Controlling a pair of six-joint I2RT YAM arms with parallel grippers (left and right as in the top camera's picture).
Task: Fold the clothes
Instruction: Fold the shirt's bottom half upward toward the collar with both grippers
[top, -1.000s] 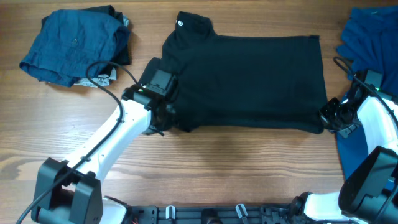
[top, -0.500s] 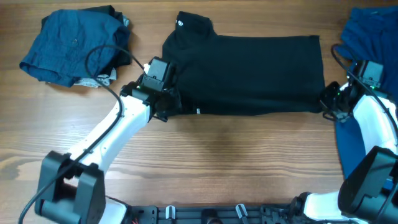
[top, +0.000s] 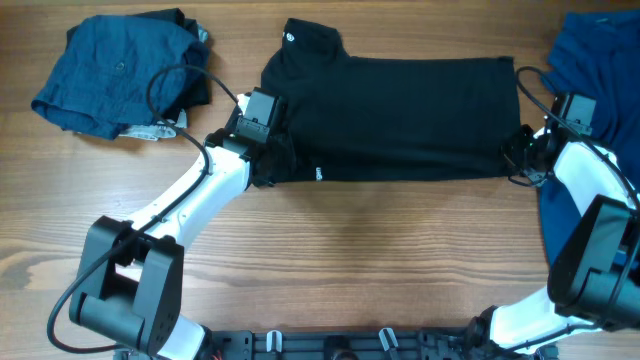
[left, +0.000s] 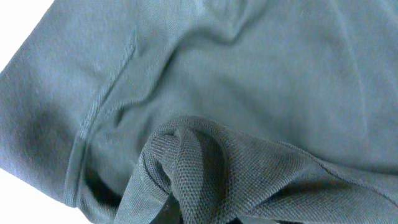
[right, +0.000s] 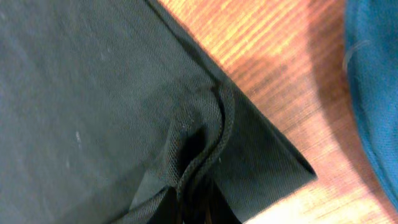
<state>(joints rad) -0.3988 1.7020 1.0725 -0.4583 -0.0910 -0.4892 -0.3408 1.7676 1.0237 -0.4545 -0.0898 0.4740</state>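
Note:
The black collared shirt (top: 400, 115) lies flat across the middle of the table, its near edge folded up and back over itself. My left gripper (top: 272, 165) is shut on the shirt's near left edge; in the left wrist view bunched black knit (left: 186, 162) fills the frame and hides the fingers. My right gripper (top: 518, 160) is shut on the near right corner; the right wrist view shows a pinched ridge of black fabric (right: 202, 149) over the wood. A small white logo mark (top: 318, 174) shows on the folded edge.
A crumpled dark blue garment (top: 120, 70) lies at the far left over some grey cloth. A royal blue garment (top: 600, 60) lies along the right edge, also seen in the right wrist view (right: 373, 81). Bare wooden table (top: 380, 260) runs along the front.
Both grippers have moved away from the front edge, carrying the shirt's near hem up and over. The shirt now looks narrower front to back, and a white logo mark has come into view.

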